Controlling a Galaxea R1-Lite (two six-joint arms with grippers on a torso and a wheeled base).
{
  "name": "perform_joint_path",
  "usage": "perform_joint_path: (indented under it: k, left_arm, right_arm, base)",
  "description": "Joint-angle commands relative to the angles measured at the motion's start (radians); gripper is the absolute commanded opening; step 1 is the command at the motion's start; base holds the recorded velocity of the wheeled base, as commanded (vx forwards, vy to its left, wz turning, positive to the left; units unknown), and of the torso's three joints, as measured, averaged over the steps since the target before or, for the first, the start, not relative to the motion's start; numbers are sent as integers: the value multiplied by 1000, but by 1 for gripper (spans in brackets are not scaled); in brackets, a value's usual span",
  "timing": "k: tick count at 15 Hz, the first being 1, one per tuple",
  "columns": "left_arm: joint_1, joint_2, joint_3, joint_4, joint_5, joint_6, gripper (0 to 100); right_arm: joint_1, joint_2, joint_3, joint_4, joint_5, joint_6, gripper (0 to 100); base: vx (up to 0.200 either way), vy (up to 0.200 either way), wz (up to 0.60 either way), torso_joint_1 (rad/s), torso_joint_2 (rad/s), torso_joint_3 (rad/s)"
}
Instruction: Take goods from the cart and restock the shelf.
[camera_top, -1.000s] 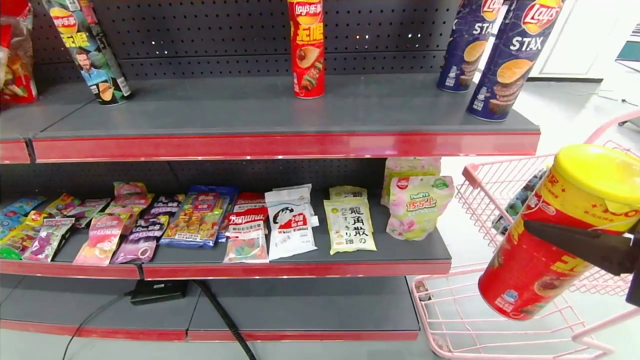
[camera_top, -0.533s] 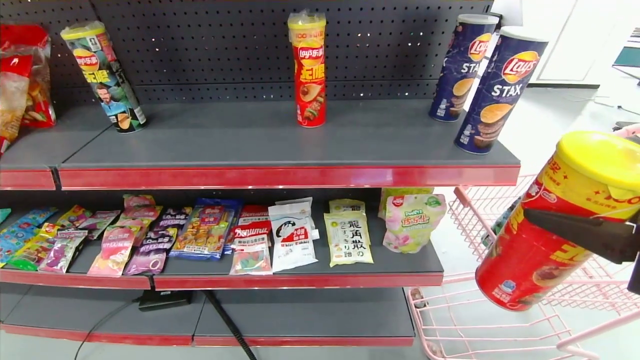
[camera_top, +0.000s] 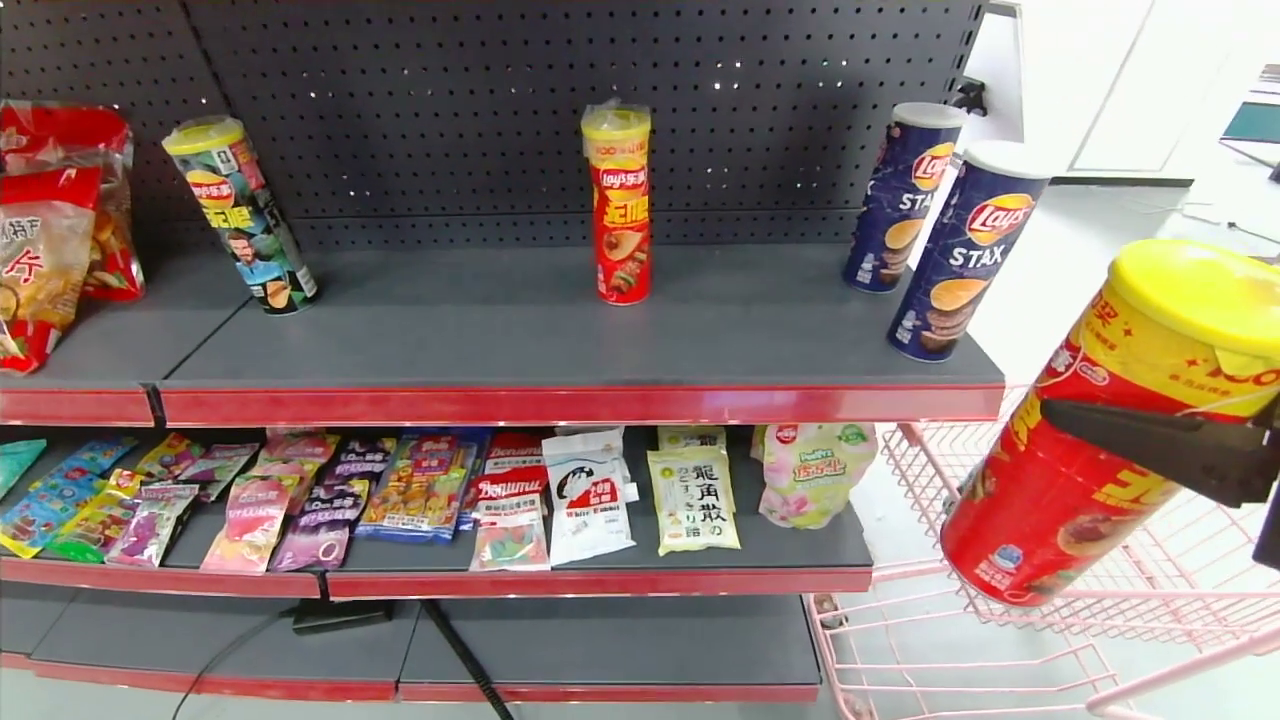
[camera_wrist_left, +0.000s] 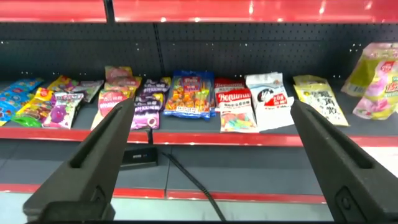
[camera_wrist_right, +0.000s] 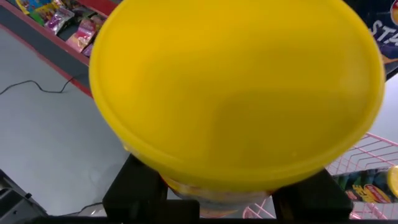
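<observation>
Since one second ago, the red crisp can (camera_top: 1050, 520) has risen against the upper shelf (camera_top: 560, 340): its yellow lid was then level with the shelf's red front lip and is now well above it. The whole head view shifted over the same interval, so the camera itself moved.

Right arm: it is positioned at the right edge of the head view, above the pink wire cart (camera_top: 1000, 640) and to the right of the shelf end. The right gripper (camera_top: 1150, 450) is clenched on the can, with one black finger lying across the body just under the yellow band. The can is tilted, lid up and away from the shelf, base down and toward it. In the right wrist view the lid (camera_wrist_right: 236, 87) sits directly over the right gripper (camera_wrist_right: 224, 199).

Left arm: the left gripper (camera_wrist_left: 212, 107) faces the lower shelf (camera_wrist_left: 205, 138) of candy packets (camera_wrist_left: 189, 93), fingers spread wide, nothing between them.

On the upper shelf stand a matching red can (camera_top: 620, 210), two blue cans (camera_top: 950, 270) near the right end, and a green can (camera_top: 240, 215) toward the left.
</observation>
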Motion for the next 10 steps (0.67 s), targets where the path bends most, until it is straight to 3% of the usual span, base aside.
perform_joint_path:
  k: [1,10]
  left_arm:
    - [0,2,0,0,0,0,100]
    - [0,2,0,0,0,0,100]
  right_arm:
    - [-2,16,-10,0,0,0,0]
    - [-16,27,-14,-8,2,0,0]
  base:
    - [0,0,0,159,-388,-237]
    - [0,0,0,156,-370,-216]
